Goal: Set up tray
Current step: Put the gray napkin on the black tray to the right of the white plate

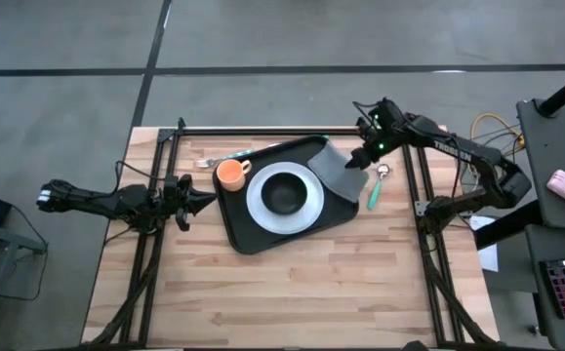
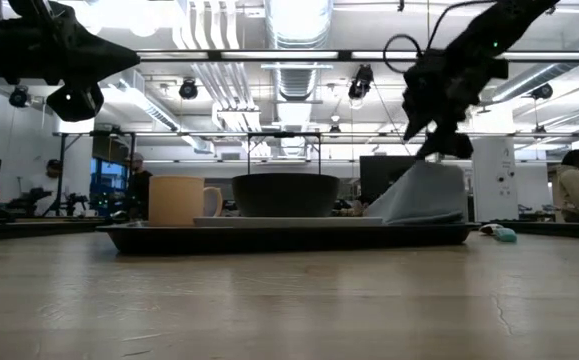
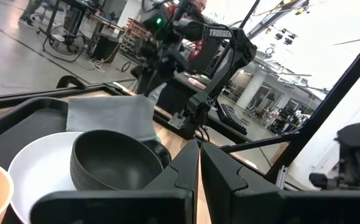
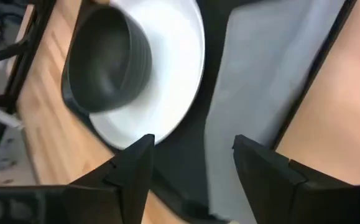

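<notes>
The black tray [image 1: 246, 229] lies at the table's middle. On it stand a white plate [image 1: 306, 210] with a dark bowl [image 1: 282, 192] and an orange cup [image 1: 230, 174]. A grey folded cloth [image 1: 339, 172] lies at the tray's far right corner, and one edge of it rests up on the rim [image 2: 424, 195]. My right gripper [image 4: 192, 158] hangs open just above the cloth [image 4: 260, 81], slanting down, with nothing between its fingers. My left gripper [image 1: 202, 202] is shut and level, left of the tray, and holds nothing.
A teal-handled spoon [image 1: 375, 187] lies on the wood right of the tray, below my right gripper. A fork [image 1: 212, 160] lies beyond the tray's far left corner. The dark frame rails [image 1: 253, 132] run along the table's far and side edges. Bare wood stretches toward the near edge.
</notes>
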Controlling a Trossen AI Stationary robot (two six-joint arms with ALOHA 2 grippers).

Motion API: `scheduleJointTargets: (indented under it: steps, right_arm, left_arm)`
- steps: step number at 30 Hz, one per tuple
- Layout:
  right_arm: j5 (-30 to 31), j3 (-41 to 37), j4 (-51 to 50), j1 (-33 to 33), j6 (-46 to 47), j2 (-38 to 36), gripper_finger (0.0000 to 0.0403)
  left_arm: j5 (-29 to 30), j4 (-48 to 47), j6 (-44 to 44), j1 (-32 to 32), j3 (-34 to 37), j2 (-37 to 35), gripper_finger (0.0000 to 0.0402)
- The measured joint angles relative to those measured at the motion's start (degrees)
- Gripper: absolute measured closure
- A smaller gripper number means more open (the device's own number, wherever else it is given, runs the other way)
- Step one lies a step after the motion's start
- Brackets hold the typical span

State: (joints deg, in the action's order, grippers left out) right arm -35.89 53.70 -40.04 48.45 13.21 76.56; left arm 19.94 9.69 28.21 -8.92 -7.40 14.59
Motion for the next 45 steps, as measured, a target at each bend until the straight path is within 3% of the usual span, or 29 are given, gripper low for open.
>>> scheduleJointTargets:
  steps: [6,11,13,19,23,25,28,35,45]
  right_arm:
    - [2.11,3.5,-0.35,-0.04,-0.68,-0.43,0.0189]
    - [10.09,3.36,-4.5,-0.24,-3.14,0.32,0.0188]
    - [10.66,2.22,-4.54,-1.05,-5.26,0.43,0.0189]
    - [10.56,-1.11,-5.24,-6.08,-9.68,0.56,0.0188]
    - [10.72,-1.3,-7.61,-13.04,-16.58,0.01,0.019]
    - [14.52,-1.32,-7.77,-17.03,-17.96,-0.24,0.0194]
    - [25.55,-1.63,-8.05,-22.37,-17.5,-0.29,0.02]
    - [37.61,-3.7,-6.56,-31.93,-15.22,0.13,0.0202]
    - [39.08,-6.28,-3.65,-34.89,-10.25,0.17,0.0202]
  left_arm:
    - [0.0,-0.01,0.0,0.0,0.0,0.0,0.0402]
    - [0.0,-0.01,0.0,0.0,0.0,0.0,0.0402]
    - [0.0,-0.01,0.0,0.0,0.0,0.0,0.0402]
    - [0.0,-0.01,0.0,0.0,0.0,0.0,0.0402]
    - [0.0,-0.01,0.0,0.0,0.0,0.0,0.0402]
    - [0.0,-0.01,0.0,0.0,0.0,0.0,0.0402]
    - [0.0,-0.01,0.0,0.0,0.0,0.0,0.0402]
    - [0.0,-0.28,-0.02,0.02,0.0,0.0,0.0402]
    - [0.0,-1.54,-0.03,0.0,0.04,-0.02,0.0402]
